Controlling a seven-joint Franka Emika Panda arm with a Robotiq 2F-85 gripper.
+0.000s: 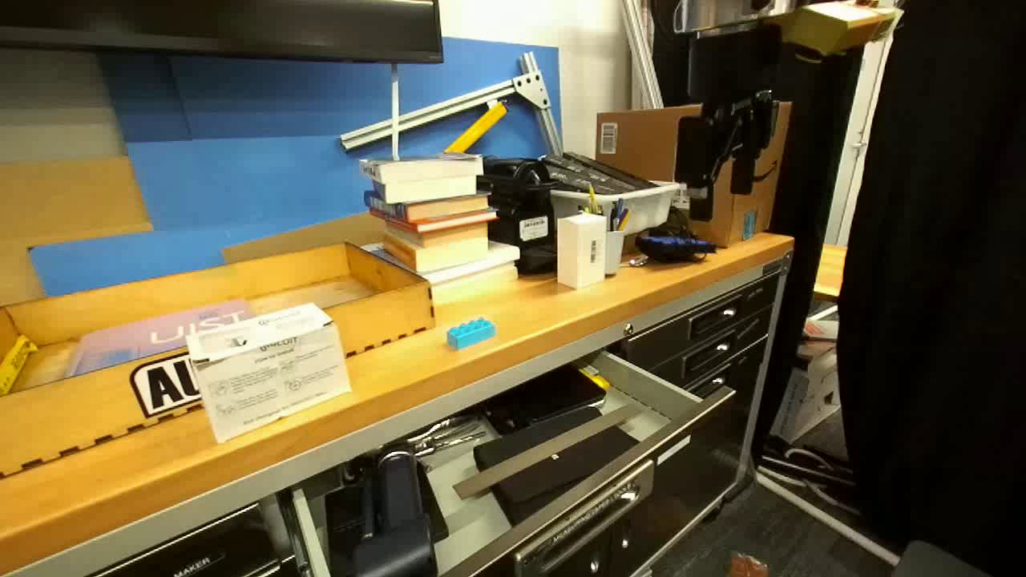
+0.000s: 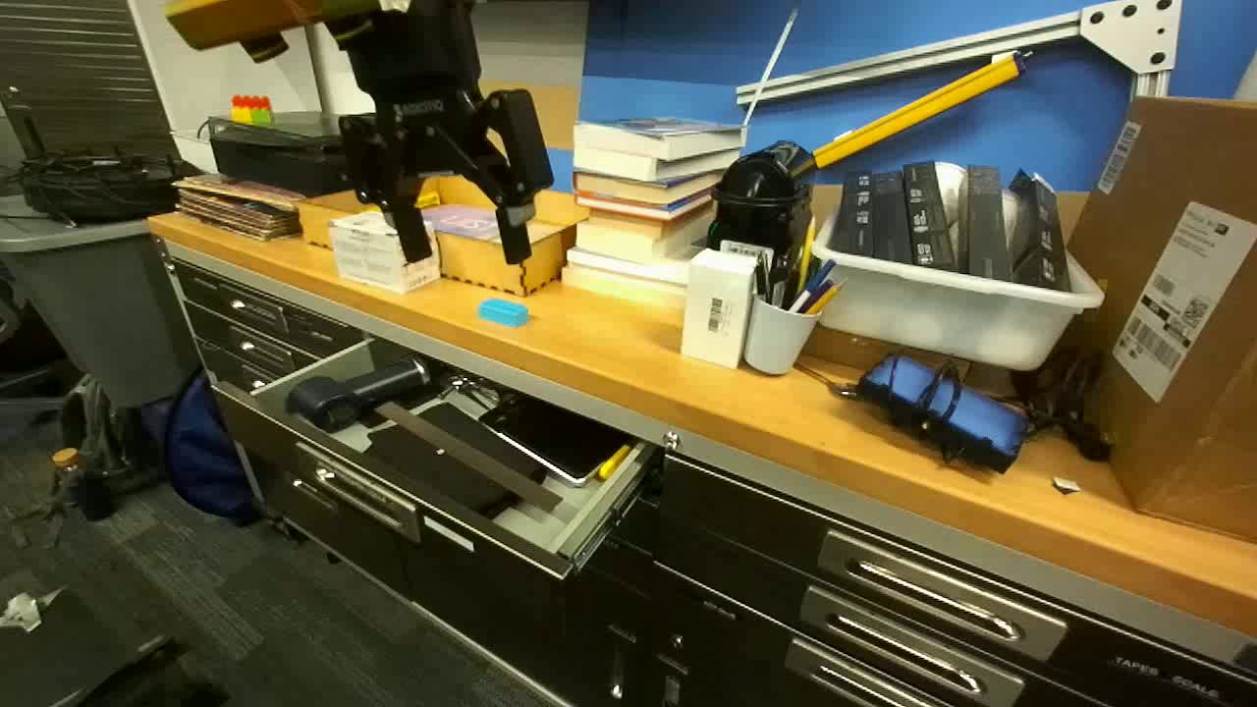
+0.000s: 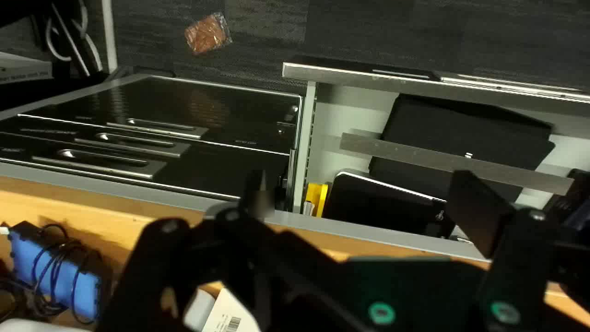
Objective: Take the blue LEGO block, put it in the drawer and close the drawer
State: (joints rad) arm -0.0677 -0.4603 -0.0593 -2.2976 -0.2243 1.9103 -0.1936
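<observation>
The blue LEGO block [image 1: 471, 333] lies on the wooden worktop near its front edge, in front of the stack of books; it also shows in an exterior view [image 2: 503, 312]. It is out of view in the wrist view. The drawer [image 1: 681, 429] under the worktop is pulled open in both exterior views [image 2: 491, 550]; its grey inner sides and front rim [image 3: 359, 77] show in the wrist view. My gripper [image 2: 466, 245] is open and empty, in the air above the worktop, apart from the block. Its spread fingers [image 3: 364, 189] frame part of the worktop edge and drawer.
The drawer holds a metal strip [image 2: 462, 457], black flat items and a dark handheld device [image 2: 358, 391]. On the worktop stand a wooden tray [image 1: 385, 300], a paper card box [image 1: 268, 369], books [image 1: 433, 208], a white box [image 1: 581, 250], a pen cup [image 2: 779, 339] and a bin [image 2: 943, 309].
</observation>
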